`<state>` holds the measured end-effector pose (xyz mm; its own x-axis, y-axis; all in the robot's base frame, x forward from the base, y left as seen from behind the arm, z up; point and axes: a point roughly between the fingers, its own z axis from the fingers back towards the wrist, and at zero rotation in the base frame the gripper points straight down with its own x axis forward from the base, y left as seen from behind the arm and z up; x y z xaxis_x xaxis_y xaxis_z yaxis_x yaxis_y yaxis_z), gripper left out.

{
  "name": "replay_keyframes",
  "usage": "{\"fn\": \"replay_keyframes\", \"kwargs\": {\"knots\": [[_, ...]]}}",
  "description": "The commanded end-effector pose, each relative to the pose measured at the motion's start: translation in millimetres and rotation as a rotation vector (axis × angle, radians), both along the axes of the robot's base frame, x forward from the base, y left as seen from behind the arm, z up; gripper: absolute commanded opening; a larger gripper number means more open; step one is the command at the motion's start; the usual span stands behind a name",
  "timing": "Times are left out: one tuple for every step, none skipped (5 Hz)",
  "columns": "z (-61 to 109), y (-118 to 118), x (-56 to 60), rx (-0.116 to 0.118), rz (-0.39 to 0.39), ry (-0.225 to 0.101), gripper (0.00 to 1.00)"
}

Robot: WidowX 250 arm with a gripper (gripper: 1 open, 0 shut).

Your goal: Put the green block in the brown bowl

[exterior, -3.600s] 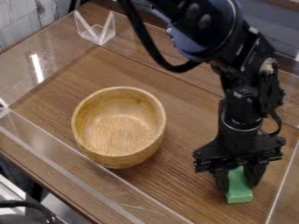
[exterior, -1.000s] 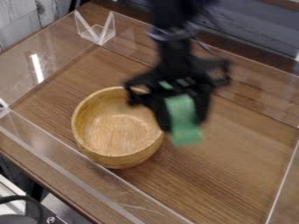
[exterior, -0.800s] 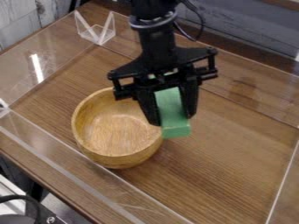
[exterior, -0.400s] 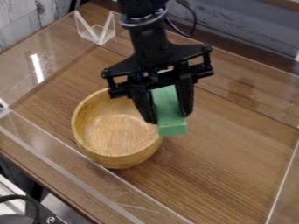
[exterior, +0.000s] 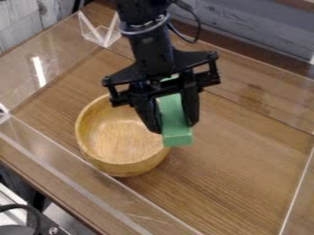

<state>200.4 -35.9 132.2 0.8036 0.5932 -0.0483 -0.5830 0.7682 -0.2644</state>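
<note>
The green block (exterior: 177, 124) hangs upright in my gripper (exterior: 171, 108), which is shut on its upper part. Its lower end sits just above the right rim of the brown bowl (exterior: 124, 134). The bowl is round, light wood, and has nothing inside. The black arm comes down from the top of the view, and a black crossbar on the hand spreads out above the bowl.
A clear plastic wall (exterior: 37, 156) borders the wooden table along the left and front. A small clear stand (exterior: 101, 29) is at the back left. Bare wood (exterior: 245, 174) lies to the right of the bowl.
The gripper carried the green block from the table at the right up and leftward to the bowl's right rim. In the last second it shifted slightly left and rolled a little.
</note>
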Motion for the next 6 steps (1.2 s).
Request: {"fn": "replay_keyframes", "kwargs": {"knots": [[9.0,0.6,6.2,-0.011,-0.033,-0.050,0.00],[9.9,0.3,7.7,-0.018,-0.076,-0.064,0.00],[10.9,0.1,9.0,-0.025,-0.118,-0.077,0.00],[11.5,-0.3,10.6,-0.032,-0.153,-0.089,0.00],[12.2,-1.0,11.6,-0.037,-0.186,-0.101,0.00],[13.1,-2.3,12.3,-0.042,-0.214,-0.112,0.00]]}}
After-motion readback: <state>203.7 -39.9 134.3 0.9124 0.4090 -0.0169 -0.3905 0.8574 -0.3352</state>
